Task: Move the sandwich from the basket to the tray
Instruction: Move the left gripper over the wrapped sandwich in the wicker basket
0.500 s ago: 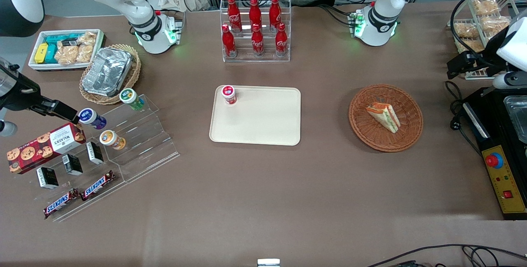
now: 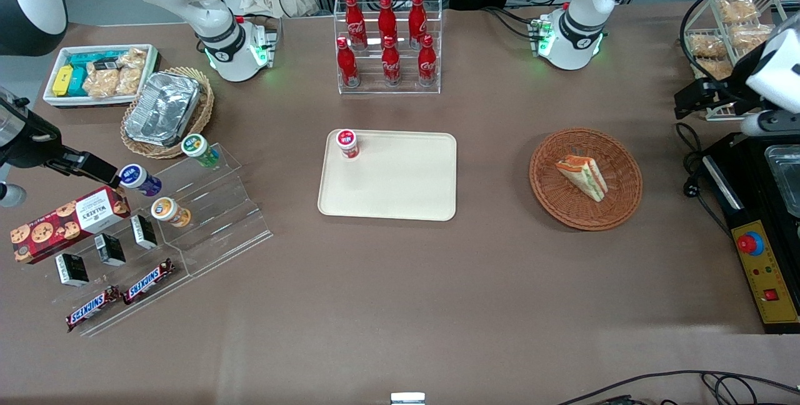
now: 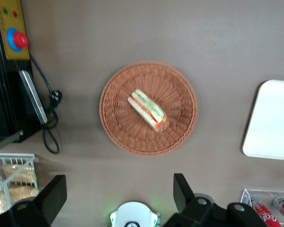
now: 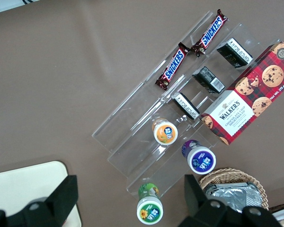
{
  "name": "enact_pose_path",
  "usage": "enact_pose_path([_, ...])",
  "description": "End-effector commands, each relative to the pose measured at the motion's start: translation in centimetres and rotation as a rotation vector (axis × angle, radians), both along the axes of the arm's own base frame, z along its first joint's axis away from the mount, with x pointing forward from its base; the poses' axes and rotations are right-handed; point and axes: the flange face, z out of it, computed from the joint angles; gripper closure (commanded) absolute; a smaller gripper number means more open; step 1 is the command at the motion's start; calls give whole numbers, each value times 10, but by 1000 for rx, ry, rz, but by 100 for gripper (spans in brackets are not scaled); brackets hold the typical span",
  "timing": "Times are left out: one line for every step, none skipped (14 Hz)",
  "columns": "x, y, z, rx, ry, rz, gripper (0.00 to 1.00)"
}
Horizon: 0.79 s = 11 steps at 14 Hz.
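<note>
Gripper (image 3: 118, 194): in our left wrist view we see both fingers spread wide apart, holding nothing, high above the table.
Sandwich (image 3: 148, 110): from the wrist camera we find it lying in the middle of the basket (image 3: 114, 124), filling layers showing along its edge.
Tray (image 3: 270, 132): we catch only one rounded end of it, well apart from the basket.
Front view, gripper (image 2: 687, 102): we see it at the working arm's end of the table, near the rack of bagged pastries (image 2: 728, 30).
Front view, sandwich (image 2: 583, 177): resting in the basket (image 2: 625, 161).
Front view, tray (image 2: 400, 186): it carries a red-capped cup (image 2: 347, 143) at one corner.
Right wrist view: we see only a cream corner of the tray (image 4: 19, 182) here.
</note>
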Motion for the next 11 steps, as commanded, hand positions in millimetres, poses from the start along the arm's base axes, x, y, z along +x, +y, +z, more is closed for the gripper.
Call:
enact_pose_path([-28, -2, -31, 14, -22, 47, 0])
enact_pose_path([-37, -5, -49, 20, -54, 106, 0])
enact_pose_path([-49, -8, -69, 21, -98, 155, 0])
enact_pose_path([-61, -9, -89, 20, -132, 195, 0])
enact_pose_path([-71, -9, -108, 21, -135, 224, 0])
enact_pose_path([-78, -9, -128, 25, -106, 248, 0])
enact_pose_path([-83, -9, -145, 35, -76, 288, 0])
enact_pose_path([-83, -9, -156, 42, -77, 349, 0])
enact_pose_path([-85, -10, -171, 45, -93, 411, 0])
enact_pose_path([-85, -17, -186, 44, -128, 465, 0])
enact_pose_path([-86, -24, -204, 46, -153, 533, 0])
